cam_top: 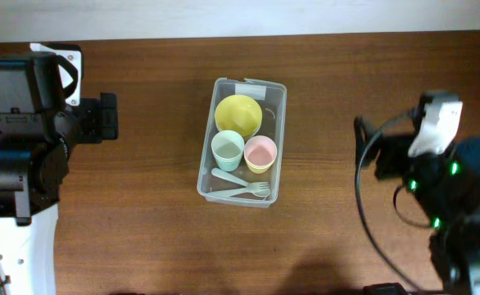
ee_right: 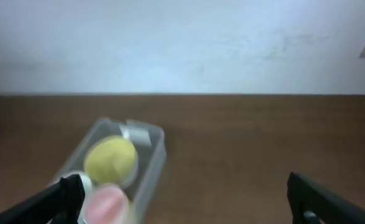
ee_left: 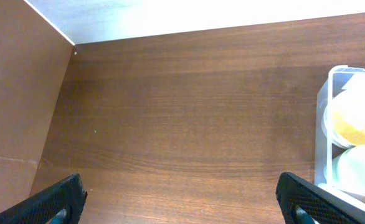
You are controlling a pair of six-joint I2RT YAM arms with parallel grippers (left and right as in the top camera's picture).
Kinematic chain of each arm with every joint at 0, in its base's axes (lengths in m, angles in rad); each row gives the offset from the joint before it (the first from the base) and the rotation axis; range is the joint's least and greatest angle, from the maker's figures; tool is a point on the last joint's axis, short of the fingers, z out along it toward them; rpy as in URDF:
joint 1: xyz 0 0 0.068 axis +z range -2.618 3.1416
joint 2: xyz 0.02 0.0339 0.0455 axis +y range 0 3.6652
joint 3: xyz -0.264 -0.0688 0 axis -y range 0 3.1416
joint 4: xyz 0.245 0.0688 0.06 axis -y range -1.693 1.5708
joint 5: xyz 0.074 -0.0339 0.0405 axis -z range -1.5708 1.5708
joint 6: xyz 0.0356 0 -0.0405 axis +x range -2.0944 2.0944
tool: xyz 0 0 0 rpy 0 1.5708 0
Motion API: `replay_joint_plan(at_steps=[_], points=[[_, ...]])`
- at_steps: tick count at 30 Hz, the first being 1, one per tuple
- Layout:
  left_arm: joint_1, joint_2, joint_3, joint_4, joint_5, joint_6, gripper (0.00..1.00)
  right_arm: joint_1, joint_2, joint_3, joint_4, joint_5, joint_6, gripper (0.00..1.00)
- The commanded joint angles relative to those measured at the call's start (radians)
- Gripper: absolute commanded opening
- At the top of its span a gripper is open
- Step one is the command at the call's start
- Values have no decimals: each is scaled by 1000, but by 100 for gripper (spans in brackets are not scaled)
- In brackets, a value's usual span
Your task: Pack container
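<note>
The container, a clear rectangular bin, sits in the middle of the table. It holds a yellow bowl, a mint cup, a pink cup and pale utensils. My left gripper is open over bare wood, well left of the container, with nothing between its fingers. My right gripper is open too and empty, off to the right of the container. The right wrist view shows the yellow bowl and pink cup, blurred.
The left arm fills the table's left edge and the right arm the right edge, with a black cable looping beside it. A pale wall runs along the table's far edge. A brown panel stands at the left.
</note>
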Motion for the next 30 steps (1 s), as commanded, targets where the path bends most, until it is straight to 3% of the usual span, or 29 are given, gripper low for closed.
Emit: replay_joint_plan(at_steps=[1,15,22,30], points=[[3,1,14,-1,11,-17,100,2,-130,-126,11,19,-128,99],[3,1,14,-1,11,-17,100,-89,-617,-655,69,12,-140,99],[3,1,14,-1,11,-17,100,-89,-758,-805,86,11,-140,99],[3,1,14,-1,11,-17,100,-89,-803,-916,122,11,-139,99]])
